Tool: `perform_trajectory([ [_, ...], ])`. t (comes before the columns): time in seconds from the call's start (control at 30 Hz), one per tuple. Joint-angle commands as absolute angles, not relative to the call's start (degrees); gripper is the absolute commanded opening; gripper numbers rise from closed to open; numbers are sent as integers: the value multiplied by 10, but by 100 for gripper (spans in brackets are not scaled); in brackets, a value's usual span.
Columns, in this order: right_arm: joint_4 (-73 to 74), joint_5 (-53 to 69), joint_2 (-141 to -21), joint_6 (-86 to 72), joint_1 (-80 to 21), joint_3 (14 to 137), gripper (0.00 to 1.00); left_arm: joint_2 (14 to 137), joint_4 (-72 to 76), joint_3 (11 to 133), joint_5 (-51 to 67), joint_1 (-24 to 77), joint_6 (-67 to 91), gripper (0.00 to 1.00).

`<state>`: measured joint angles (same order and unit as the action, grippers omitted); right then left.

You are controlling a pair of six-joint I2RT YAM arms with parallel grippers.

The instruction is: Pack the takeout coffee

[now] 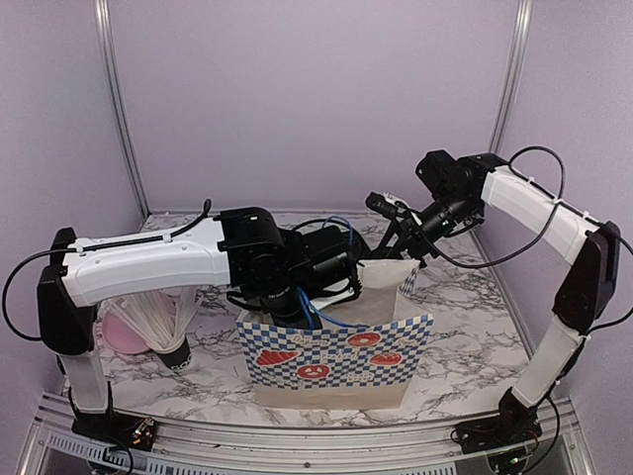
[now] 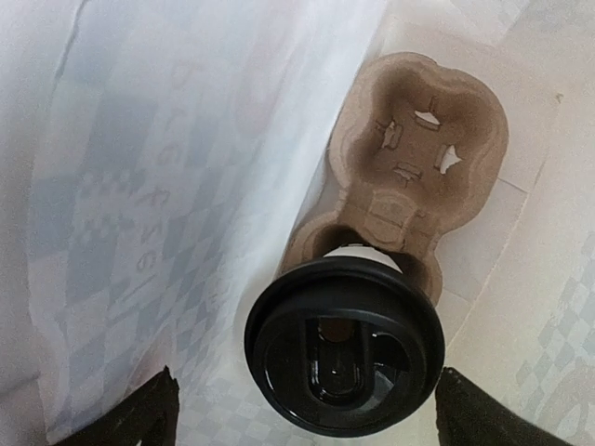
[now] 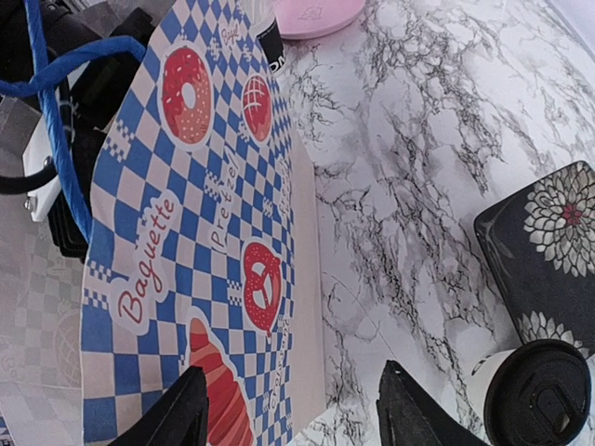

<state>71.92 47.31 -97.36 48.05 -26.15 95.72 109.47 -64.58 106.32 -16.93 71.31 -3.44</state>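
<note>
One takeout coffee (image 2: 344, 358), a white cup under a round black lid, stands in a pocket of the brown cardboard tray (image 2: 423, 130) inside the blue-checked paper bag (image 1: 336, 358). My left gripper (image 2: 305, 372) is down in the bag, open, one finger on each side of the lid and clear of it. The other takeout coffee (image 3: 537, 395) stands on the marble table beside the bag. My right gripper (image 3: 294, 367) hangs open over the bag's side edge (image 3: 307, 279), one finger over the printed face and one over the table.
A dark box with flower print (image 3: 548, 246) lies on the table beyond the second cup. A black cup of white sticks (image 1: 163, 332) and a pink lid-like object (image 1: 127, 327) sit at the left, under my left arm. The bag's inner wall (image 2: 139, 186) is close to my left gripper.
</note>
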Motion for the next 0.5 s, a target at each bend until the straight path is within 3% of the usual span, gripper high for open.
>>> perform_trajectory([
  [0.0, 705, 472, -954, 458, -242, 998, 60, 1074, -654, 1076, -140, 716, -42, 99],
  [0.3, 557, 291, -932, 328, -225, 979, 62, 1027, -658, 1096, -133, 723, -47, 99],
  [0.47, 567, 194, -959, 317, -225, 983, 68, 1003, -657, 1119, -144, 723, -52, 99],
])
